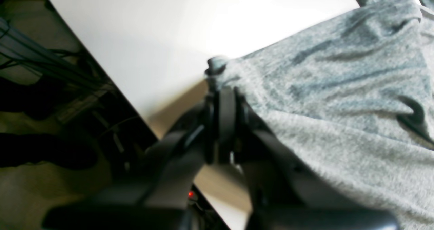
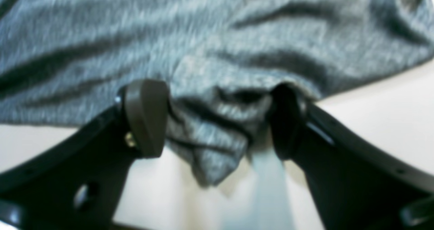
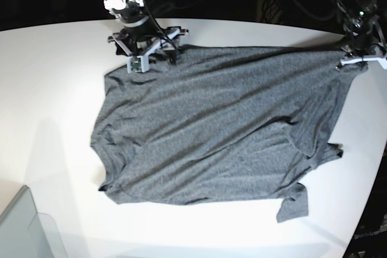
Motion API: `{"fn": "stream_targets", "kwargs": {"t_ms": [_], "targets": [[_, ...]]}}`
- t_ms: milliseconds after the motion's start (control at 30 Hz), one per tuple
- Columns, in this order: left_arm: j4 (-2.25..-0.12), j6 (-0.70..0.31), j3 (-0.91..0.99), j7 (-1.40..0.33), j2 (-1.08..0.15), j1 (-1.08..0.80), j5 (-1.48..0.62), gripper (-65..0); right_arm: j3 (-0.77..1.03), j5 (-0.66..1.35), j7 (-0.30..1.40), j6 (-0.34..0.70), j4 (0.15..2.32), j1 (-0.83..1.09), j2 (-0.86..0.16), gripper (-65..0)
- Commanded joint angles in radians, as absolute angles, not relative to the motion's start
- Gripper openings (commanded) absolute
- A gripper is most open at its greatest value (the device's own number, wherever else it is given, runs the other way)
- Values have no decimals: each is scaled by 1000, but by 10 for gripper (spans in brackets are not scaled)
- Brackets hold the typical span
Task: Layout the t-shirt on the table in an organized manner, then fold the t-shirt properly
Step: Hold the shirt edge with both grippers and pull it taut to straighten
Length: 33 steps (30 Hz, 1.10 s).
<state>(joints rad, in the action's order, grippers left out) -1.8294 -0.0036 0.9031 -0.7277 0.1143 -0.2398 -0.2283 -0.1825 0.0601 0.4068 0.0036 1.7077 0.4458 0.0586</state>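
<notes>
While the t-shirt [image 3: 217,131] lies spread over the white table [image 3: 48,83], mostly flat but with long wrinkles across the body, the work looks to be at the laying-out step and not yet at the folding. The left hand [image 1: 225,121] is pressed together on a corner of the cloth near the table edge, at the far right in the base view, and it holds this corner a little above the surface. The right hand [image 2: 217,118] stands wide apart at the other far corner, with a bunched bit of the hem between its two sides; whether it is letting go or about to take the cloth I cannot tell. In my judgement the next move calls for a grip on both far corners, then a gentle pull outward and away, so that the far edge becomes straight and the wrinkles go out. The near sleeve on the right is crumpled and would need flattening too. The shirt is plain; I can read no brand, label or writing on it, and none on the table or the arms.
</notes>
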Motion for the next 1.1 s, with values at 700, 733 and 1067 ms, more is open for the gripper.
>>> {"fn": "stream_targets", "kwargs": {"t_ms": [700,733,1067], "targets": [[-2003,-5,929,-716,140,-302,-289,-648,62,67,421,5,1974,498,64,-650],[-2003,-5,941,-716,143,-314,-314,-648,64,68,421,5,1975,501,64,-650],[-1998,-5,1110,-716,137,-387,-662,-648,150,220,427,5,1966,499,56,-650]]}}
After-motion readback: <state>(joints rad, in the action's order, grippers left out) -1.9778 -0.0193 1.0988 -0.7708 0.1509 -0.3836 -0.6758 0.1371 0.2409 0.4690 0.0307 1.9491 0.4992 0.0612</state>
